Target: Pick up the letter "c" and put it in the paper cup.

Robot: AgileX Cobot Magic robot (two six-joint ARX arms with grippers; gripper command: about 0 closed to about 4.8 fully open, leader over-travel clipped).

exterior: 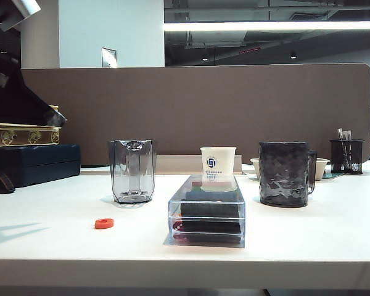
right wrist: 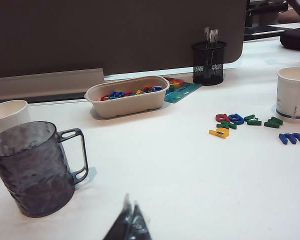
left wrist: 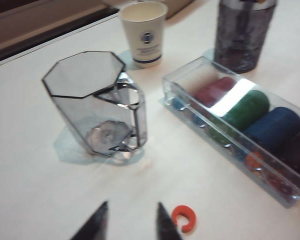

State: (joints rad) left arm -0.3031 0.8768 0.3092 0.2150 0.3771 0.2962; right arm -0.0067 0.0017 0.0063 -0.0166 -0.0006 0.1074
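While the left gripper (left wrist: 131,220) hovers with jaws parted well above and left of the letter "c" (left wrist: 184,218), the right gripper (right wrist: 129,220) sits pinched closed beside the dark mug (right wrist: 32,167).

left gripper (left wrist: 131,225) dark pointed fingers (black), right gripper (right wrist: 130,225) alike

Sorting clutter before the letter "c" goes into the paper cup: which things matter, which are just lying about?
Job: letter "c", well below the open left gripper; paper cup.
Lying about: clear faceted glass, dark mug, clear box, tray of letters, shut right gripper.
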